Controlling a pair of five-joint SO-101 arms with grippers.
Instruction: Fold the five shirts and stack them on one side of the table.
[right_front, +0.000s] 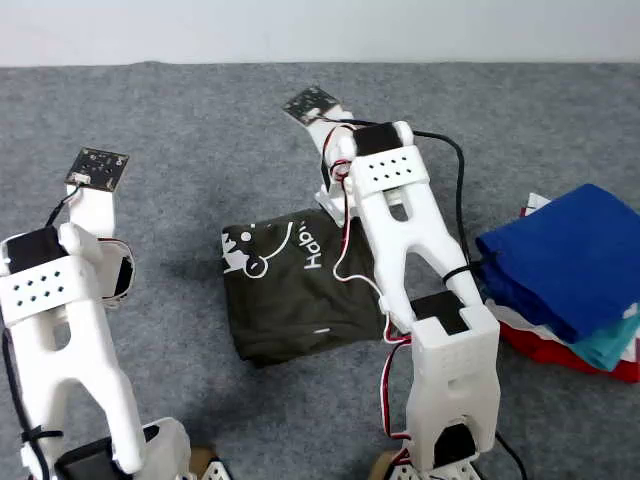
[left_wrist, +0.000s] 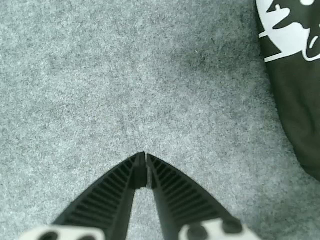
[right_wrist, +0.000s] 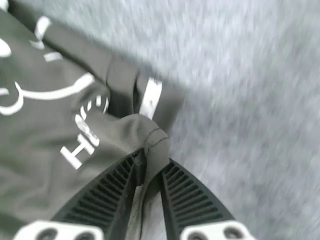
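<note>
Grey felt (right_front: 200, 110) covers the whole table, with a pale wall (right_front: 300, 30) running along the far edge. Centre stage, the dark shirt (right_front: 290, 290) lies folded into a rough square, its white print facing up. The right gripper (right_wrist: 150, 162) is on it, jaws pinched tight on a bunched corner of that dark fabric at the shirt's far right edge, cloth gathered up between the ribbed fingers (right_wrist: 115, 190). Over on the right side of the table sits the stack: a blue shirt (right_front: 570, 255) on top, a teal one (right_front: 610, 345) peeking out below it, a sliver of white (right_front: 520, 318), and red (right_front: 545, 350) at the bottom. The left gripper (left_wrist: 145, 160) hangs over bare felt just left of the dark shirt, tips pressed together with nothing between them.
</note>
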